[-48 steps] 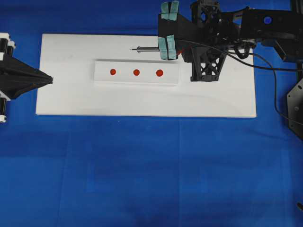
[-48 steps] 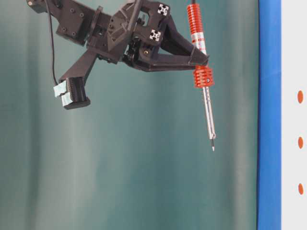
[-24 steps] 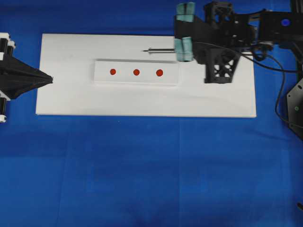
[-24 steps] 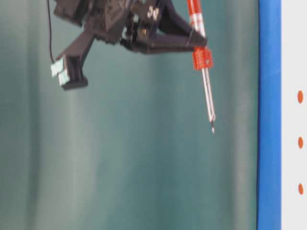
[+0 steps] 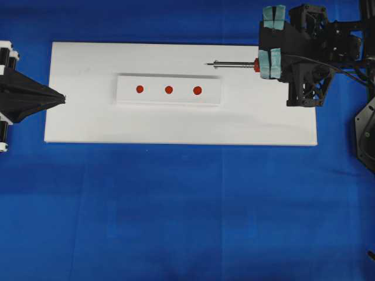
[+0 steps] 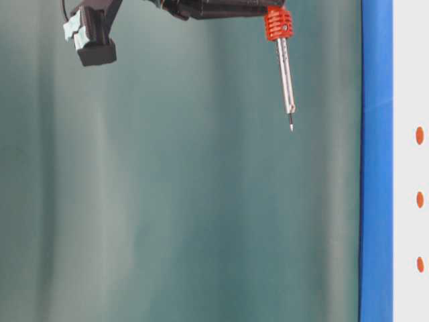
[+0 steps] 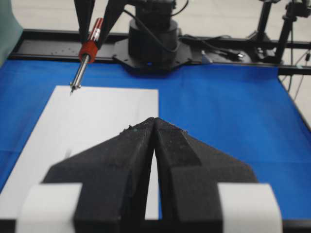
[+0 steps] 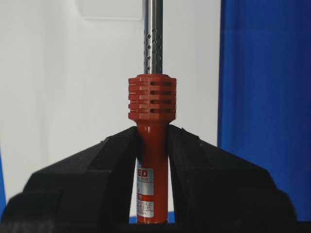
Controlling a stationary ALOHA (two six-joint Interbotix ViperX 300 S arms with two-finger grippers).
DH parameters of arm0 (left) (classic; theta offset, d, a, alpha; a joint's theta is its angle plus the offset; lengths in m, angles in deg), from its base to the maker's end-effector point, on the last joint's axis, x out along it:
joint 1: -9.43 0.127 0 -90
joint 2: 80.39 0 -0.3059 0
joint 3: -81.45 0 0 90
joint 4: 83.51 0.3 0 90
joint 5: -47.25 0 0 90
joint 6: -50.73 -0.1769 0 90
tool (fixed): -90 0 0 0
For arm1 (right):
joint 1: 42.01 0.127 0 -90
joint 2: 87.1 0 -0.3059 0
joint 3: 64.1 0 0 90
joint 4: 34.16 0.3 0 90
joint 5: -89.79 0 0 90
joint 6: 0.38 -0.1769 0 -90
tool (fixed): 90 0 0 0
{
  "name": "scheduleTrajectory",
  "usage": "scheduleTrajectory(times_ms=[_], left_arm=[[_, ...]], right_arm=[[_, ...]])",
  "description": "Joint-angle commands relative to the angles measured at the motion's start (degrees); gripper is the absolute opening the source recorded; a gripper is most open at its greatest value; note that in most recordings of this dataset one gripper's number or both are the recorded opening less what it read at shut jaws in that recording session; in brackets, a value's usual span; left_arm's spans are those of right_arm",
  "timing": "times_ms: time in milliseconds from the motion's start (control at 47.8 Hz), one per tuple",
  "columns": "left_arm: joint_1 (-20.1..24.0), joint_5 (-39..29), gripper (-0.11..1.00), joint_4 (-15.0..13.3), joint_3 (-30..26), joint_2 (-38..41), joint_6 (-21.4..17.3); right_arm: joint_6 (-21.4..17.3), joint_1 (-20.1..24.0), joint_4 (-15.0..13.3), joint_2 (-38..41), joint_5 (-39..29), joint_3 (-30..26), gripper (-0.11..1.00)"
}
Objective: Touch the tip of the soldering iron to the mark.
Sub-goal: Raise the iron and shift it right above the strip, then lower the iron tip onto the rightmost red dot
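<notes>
A: What sits at the top edge?
B: The soldering iron (image 6: 284,64), its ribbed red collar uppermost and its silver shaft slanting down to a dark pointed tip in mid-air against the teal backdrop (image 6: 181,201).
A: And on the right?
B: A blue strip (image 6: 376,161), then a white board (image 6: 410,67) with three red marks (image 6: 419,199), well apart from the tip.

The black right gripper (image 8: 151,160) sits upper right overhead, jaws clamped. The black left gripper (image 5: 58,98) rests mid-left, jaws together.
</notes>
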State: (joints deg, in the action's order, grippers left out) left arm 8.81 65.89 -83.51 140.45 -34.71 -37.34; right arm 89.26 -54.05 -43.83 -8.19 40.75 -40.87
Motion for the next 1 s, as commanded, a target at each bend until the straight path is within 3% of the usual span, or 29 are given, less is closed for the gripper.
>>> scheduleTrajectory(times_ms=[0,523,983], left_arm=[[-0.1,0.4,0.02,0.2,-0.6,0.2,-0.1],[-0.1,0.4,0.02,0.2,-0.6,0.2,-0.2],[-0.1,0.4,0.02,0.2,-0.6,0.2,-0.2]], right_arm=[[0.0,-0.1,0.0,-1.0,0.1,-0.6,0.07],[0.0,-0.1,0.4,0.5,0.3,-0.4,0.06],[0.0,-0.1,0.8,9.4,6.1,1.8,0.06]])
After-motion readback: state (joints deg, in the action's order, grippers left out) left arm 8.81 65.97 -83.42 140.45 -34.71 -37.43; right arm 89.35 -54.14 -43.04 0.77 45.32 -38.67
